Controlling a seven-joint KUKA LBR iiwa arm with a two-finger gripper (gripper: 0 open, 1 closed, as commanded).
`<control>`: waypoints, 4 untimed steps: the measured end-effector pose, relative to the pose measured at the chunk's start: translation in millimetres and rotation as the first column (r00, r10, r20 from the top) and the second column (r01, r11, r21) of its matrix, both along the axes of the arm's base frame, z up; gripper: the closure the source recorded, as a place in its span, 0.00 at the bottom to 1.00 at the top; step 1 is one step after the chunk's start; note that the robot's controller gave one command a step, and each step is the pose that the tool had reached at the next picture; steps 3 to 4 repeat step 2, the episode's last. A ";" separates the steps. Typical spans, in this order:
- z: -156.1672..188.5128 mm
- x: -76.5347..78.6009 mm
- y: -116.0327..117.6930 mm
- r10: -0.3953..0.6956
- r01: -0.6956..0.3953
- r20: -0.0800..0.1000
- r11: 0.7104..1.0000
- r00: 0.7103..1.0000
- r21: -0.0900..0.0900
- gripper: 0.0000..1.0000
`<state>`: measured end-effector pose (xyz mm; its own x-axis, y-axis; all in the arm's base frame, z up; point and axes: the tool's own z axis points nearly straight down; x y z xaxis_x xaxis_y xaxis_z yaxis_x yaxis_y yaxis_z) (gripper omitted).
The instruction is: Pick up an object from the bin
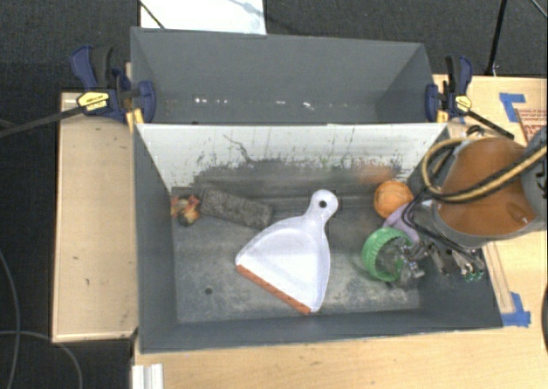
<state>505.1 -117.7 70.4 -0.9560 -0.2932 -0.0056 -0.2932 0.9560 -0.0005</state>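
My gripper [409, 260] is low at the bin's right side, its fingers down at a green ring-shaped thing [379, 254] that lies on the floor there. Whether the fingers clasp the ring I cannot make out. An orange ball [392, 199] rests just behind the ring, near the back wall. A white dustpan with an orange-brown lip [289, 260] lies in the middle of the bin, its handle pointing to the back right.
A dark grey oblong block [236, 207] lies toward the back left, with a small brown and red thing [184, 208] at its left end. The arm with its orange cover and cables hangs over the bin's right wall.
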 end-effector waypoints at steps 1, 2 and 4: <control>6.8 -2.2 1.5 0.002 -0.002 -0.008 1.000 1.000 0.001 1.00; 28.3 -2.6 2.2 0.001 -0.001 -0.010 1.000 1.000 0.002 1.00; 28.3 -2.6 2.2 0.001 -0.001 -0.010 1.000 1.000 0.002 1.00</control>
